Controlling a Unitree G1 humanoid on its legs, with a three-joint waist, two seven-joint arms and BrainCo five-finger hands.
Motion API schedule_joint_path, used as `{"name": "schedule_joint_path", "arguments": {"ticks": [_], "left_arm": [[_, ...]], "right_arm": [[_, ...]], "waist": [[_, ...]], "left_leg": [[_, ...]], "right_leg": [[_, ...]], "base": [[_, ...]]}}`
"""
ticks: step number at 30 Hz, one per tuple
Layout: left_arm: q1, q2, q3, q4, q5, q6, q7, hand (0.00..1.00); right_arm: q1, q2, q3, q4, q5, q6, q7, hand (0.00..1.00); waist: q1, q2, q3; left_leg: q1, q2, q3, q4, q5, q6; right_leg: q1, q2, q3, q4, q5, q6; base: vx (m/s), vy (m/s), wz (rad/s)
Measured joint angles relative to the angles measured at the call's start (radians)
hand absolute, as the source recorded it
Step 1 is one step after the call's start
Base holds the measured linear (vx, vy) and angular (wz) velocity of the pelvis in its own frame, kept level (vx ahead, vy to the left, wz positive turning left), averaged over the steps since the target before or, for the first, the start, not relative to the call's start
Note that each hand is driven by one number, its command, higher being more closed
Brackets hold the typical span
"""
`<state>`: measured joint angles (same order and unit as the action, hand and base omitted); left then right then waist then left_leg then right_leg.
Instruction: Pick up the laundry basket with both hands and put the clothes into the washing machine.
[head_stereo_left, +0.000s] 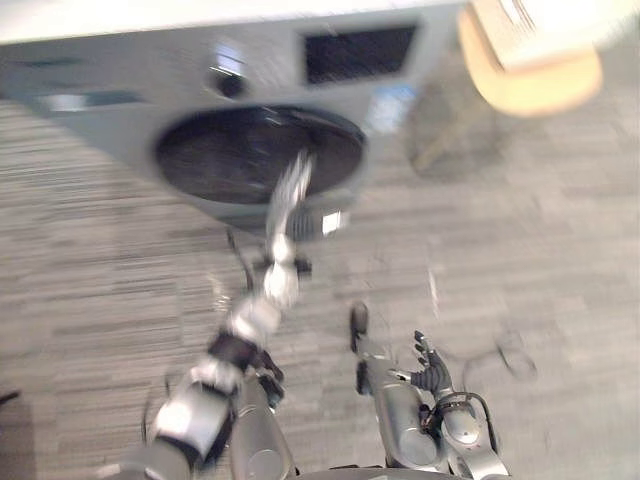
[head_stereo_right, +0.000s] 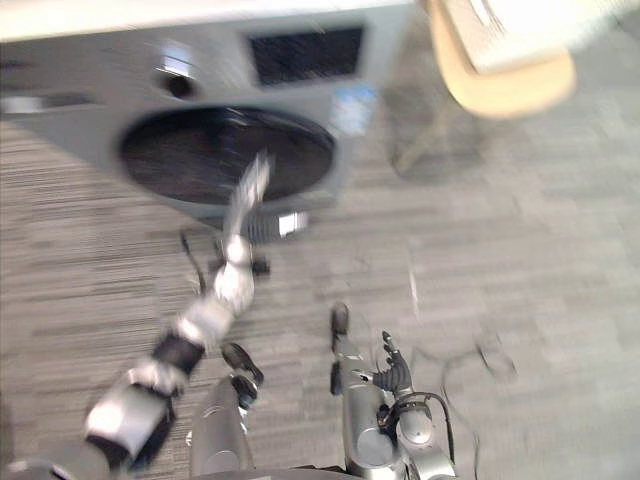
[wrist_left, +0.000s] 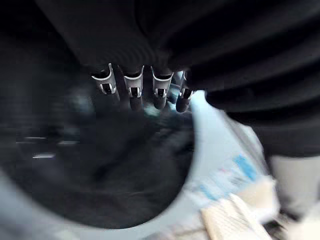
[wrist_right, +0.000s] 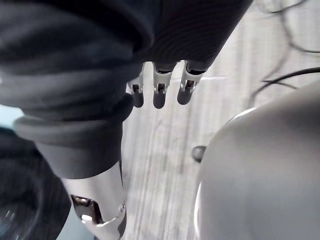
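Observation:
The grey washing machine (head_stereo_left: 110, 100) stands on the floor ahead, its round dark drum opening (head_stereo_left: 240, 160) facing me. My left arm reaches forward and my left hand (head_stereo_left: 294, 182) is at the right part of that opening. In the left wrist view its fingers (wrist_left: 133, 91) are straight, point into the dark drum (wrist_left: 95, 165) and hold nothing. My right hand (head_stereo_left: 430, 374) hangs low by my side. Its fingers (wrist_right: 159, 89) are straight over the floor and empty. A tan rounded thing with something white on it (head_stereo_left: 530, 60) sits right of the machine; I cannot tell whether it is the basket.
Grey striped wood floor (head_stereo_left: 560, 260) stretches right of and in front of the machine. The washer's front carries a dark display panel (head_stereo_left: 358, 52), a knob (head_stereo_left: 230, 82) and a blue label (head_stereo_left: 392, 100). A cream woven thing (wrist_left: 230, 220) lies beyond the washer's rim.

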<state>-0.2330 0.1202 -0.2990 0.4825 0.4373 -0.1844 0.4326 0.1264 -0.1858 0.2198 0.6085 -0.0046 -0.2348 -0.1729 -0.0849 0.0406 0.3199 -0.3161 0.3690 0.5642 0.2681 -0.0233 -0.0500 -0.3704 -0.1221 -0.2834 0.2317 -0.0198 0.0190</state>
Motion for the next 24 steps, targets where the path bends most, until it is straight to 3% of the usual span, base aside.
{"name": "schedule_joint_path", "arguments": {"ticks": [1,2,4,6,8,10,12,13,14,15,17,18,20,22,24], "left_arm": [[0.109,-0.004,0.012,0.01,-0.042,-0.009,-0.02,0.0],[0.203,0.004,0.041,0.053,-0.107,-0.024,-0.041,0.0],[0.292,0.022,0.105,0.122,-0.191,-0.025,-0.063,0.0],[0.34,0.042,0.155,0.158,-0.209,-0.024,-0.082,0.0],[0.382,0.051,0.199,0.169,-0.235,-0.023,-0.114,0.0],[0.413,0.045,0.257,0.186,-0.279,-0.027,-0.15,0.0],[0.413,0.025,0.273,0.204,-0.301,-0.032,-0.178,0.0],[0.413,0.017,0.281,0.223,-0.31,-0.037,-0.196,0.0],[0.41,0.017,0.287,0.235,-0.315,-0.036,-0.206,0.0],[0.412,0.017,0.3,0.238,-0.329,-0.033,-0.216,0.0],[0.41,0.025,0.319,0.256,-0.349,-0.032,-0.219,0.0],[0.411,0.024,0.32,0.261,-0.35,-0.032,-0.223,0.0],[0.402,0.011,0.321,0.267,-0.369,-0.033,-0.255,0.0],[0.377,-0.021,0.334,0.296,-0.385,-0.034,-0.26,0.0],[0.369,-0.04,0.341,0.311,-0.388,-0.033,-0.264,0.0]], "right_arm": [[-0.005,-0.008,-0.007,0.04,-0.01,0.007,0.0,0.0],[-0.019,-0.012,-0.025,0.101,-0.011,0.014,0.001,0.0],[-0.055,-0.012,-0.046,0.196,-0.023,0.041,0.002,0.0],[-0.068,-0.008,-0.065,0.234,-0.027,0.06,0.002,0.0],[-0.094,0.004,-0.072,0.252,-0.024,0.069,0.002,0.0],[-0.107,0.037,-0.11,0.292,-0.025,0.074,0.004,0.0],[-0.11,0.053,-0.149,0.335,-0.027,0.09,0.009,0.0],[-0.108,0.054,-0.171,0.349,-0.031,0.095,0.021,0.0],[-0.103,0.056,-0.18,0.347,-0.037,0.101,0.024,0.0],[-0.094,0.068,-0.191,0.34,-0.037,0.108,0.026,0.0],[-0.073,0.096,-0.194,0.307,-0.036,0.108,0.029,0.0],[-0.062,0.103,-0.194,0.295,-0.036,0.107,0.03,0.0],[-0.021,0.123,-0.206,0.245,-0.036,0.106,0.047,0.0],[-0.014,0.124,-0.227,0.234,-0.036,0.107,0.049,0.0],[-0.01,0.131,-0.243,0.232,-0.037,0.108,0.049,0.0]], "waist": [[0.03,0.009,-0.018],[0.07,0.017,-0.028],[0.097,0.024,-0.038],[0.11,0.015,-0.052],[0.128,-0.012,-0.076],[0.132,-0.056,-0.119],[0.138,-0.07,-0.137],[0.145,-0.068,-0.14],[0.143,-0.067,-0.14],[0.143,-0.063,-0.137],[0.127,-0.057,-0.134],[0.125,-0.055,-0.134],[0.116,-0.062,-0.145],[0.108,-0.057,-0.144],[0.105,-0.055,-0.146]], "left_leg": [[0.021,-0.02,-0.007,-0.021,0.029,-0.02],[0.037,-0.052,-0.048,-0.028,0.031,-0.015],[0.053,-0.074,-0.054,-0.021,0.017,0.006],[0.043,-0.085,-0.018,0.005,0.012,0.028],[0.014,-0.111,0.01,0.034,0.004,0.042],[-0.015,-0.17,-0.039,0.07,-0.038,0.083],[-0.025,-0.208,-0.105,0.119,-0.083,0.101],[-0.016,-0.231,-0.161,0.136,-0.112,0.103],[-0.002,-0.239,-0.192,0.13,-0.12,0.107],[0.026,-0.247,-0.253,0.11,-0.128,0.111],[0.104,-0.268,-0.357,0.049,-0.128,0.111],[0.125,-0.274,-0.38,0.036,-0.128,0.11],[0.152,-0.308,-0.486,0.017,-0.137,0.11],[0.157,-0.322,-0.586,0.022,-0.144,0.098],[0.157,-0.324,-0.688,0.049,-0.166,0.063]], "right_leg": [[0.03,-0.038,-0.051,0.049,-0.045,0.011],[0.084,-0.085,-0.116,0.085,-0.092,0.033],[0.19,-0.136,-0.237,0.084,-0.128,0.064],[0.278,-0.175,-0.354,0.07,-0.141,0.096],[0.336,-0.198,-0.434,0.018,-0.113,0.132],[0.43,-0.215,-0.533,-0.05,-0.064,0.175],[0.471,-0.264,-0.555,0.054,-0.054,0.182],[0.453,-0.319,-0.508,0.222,-0.024,0.15],[0.422,-0.342,-0.45,0.318,0.013,0.096],[0.336,-0.337,-0.271,0.496,0.005,0.042],[0.2,-0.211,-0.048,0.654,-0.151,0.046],[0.177,-0.186,-0.012,0.648,-0.174,0.042],[0.088,-0.101,0.087,0.519,-0.216,0.064],[0.046,-0.053,0.165,0.344,-0.21,0.069],[0.039,-0.033,0.21,0.192,-0.185,0.072]], "base": [[0.18,0.066,1.94],[0.17,0.082,1.84],[0.2,0.145,2.16],[0.17,0.139,1.97],[0.19,0.16,1.19],[0.26,0.22,1.32],[0.28,0.235,1.48],[0.27,0.238,1.41],[0.27,0.174,1.34],[0.29,0.077,1.35],[0.32,0.04,1.41],[0.27,0.017,1.17],[0.26,-0.064,1.43],[0.24,-0.173,1.74],[0.22,-0.222,1.7]]}}
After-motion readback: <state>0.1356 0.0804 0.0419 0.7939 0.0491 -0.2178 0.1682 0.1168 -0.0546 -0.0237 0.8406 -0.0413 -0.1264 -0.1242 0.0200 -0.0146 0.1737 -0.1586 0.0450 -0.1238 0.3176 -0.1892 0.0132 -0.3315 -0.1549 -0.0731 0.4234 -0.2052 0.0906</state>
